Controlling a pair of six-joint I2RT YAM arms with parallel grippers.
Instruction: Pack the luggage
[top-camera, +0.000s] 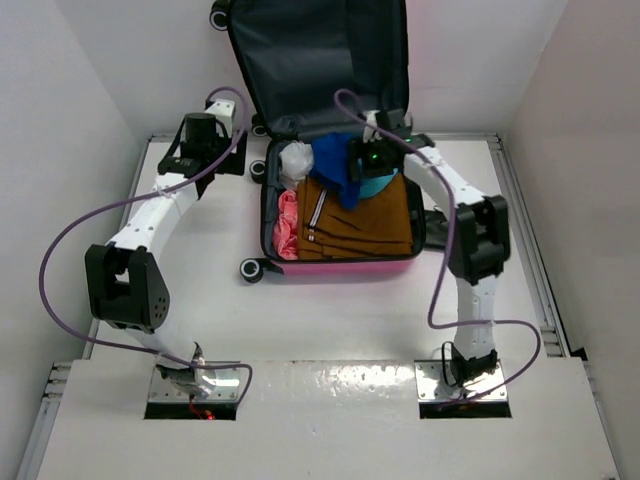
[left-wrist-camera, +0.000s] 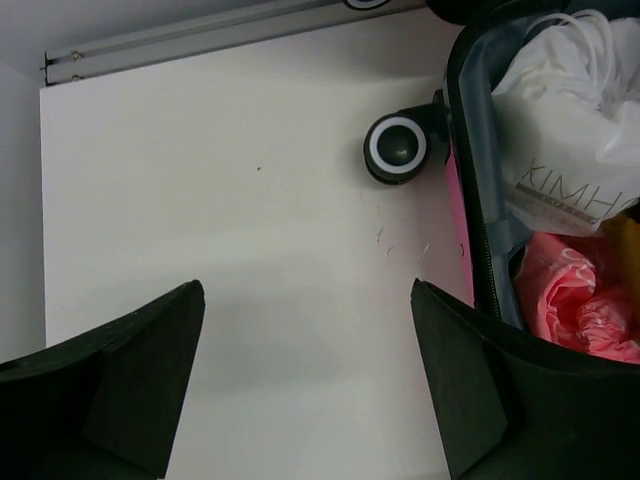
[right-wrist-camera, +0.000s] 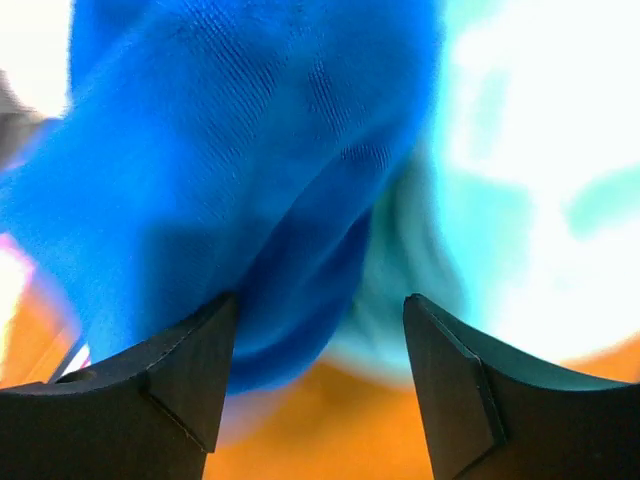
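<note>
I have one luggage (top-camera: 345, 262) in view. It lies open at the far middle of the white surface (top-camera: 330, 320), with its grey-lined lid (top-camera: 320, 50) standing up at the far side. The shell is glossy hot-pink and hard, with rounded corners. I count four black wheels (top-camera: 252, 270) along its left side.

Inside are two crinkled plastic bags: a white bag (top-camera: 296, 158) at the far left and a pink bag (top-camera: 286, 225) nearer. There is one folded orange garment (top-camera: 370, 220), one blue cloth (top-camera: 335, 160) with a fine ribbed knit, and one teal item (top-camera: 375, 185) too blurred to make out.

Both hands are in view. The left hand (left-wrist-camera: 308, 290) hangs over bare surface just left of the luggage, its two dark wedge-shaped fingers spread wide with nothing between them. The right hand (right-wrist-camera: 320, 300) is over the far right of the luggage, also spread. The blue cloth bunches just beyond its left finger and is not pinched.
</note>
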